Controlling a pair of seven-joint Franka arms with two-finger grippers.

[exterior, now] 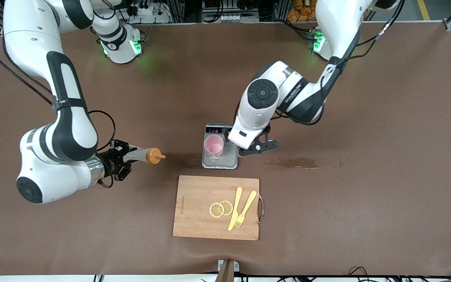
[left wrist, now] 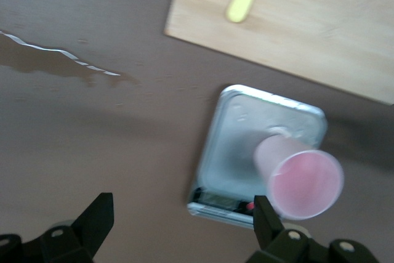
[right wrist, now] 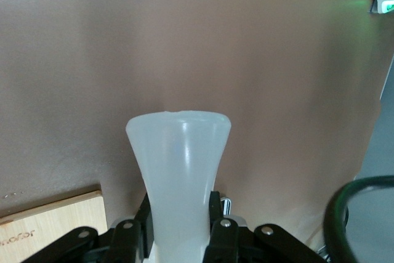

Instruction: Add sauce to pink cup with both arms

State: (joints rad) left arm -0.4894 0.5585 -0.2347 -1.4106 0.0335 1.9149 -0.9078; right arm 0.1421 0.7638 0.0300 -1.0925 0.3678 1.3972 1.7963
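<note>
The pink cup (exterior: 213,145) stands upright on the grey scale (exterior: 229,158) and is empty inside; it also shows in the left wrist view (left wrist: 301,177). My left gripper (exterior: 236,138) is open and empty, well above the table beside the scale's display end (left wrist: 215,200), one finger (left wrist: 266,220) close to the cup. My right gripper (exterior: 119,158) is shut on the sauce bottle (exterior: 141,154), held level above the table toward the right arm's end. Its orange nozzle (exterior: 156,156) points at the cup, well apart from it. The right wrist view shows the bottle's base (right wrist: 178,152) between the fingers (right wrist: 215,210).
A wooden cutting board (exterior: 194,211) lies nearer the front camera than the scale, with two lemon slices (exterior: 220,208) and a yellow knife and fork (exterior: 243,209). A wet spill (exterior: 294,162) lies on the brown table toward the left arm's end.
</note>
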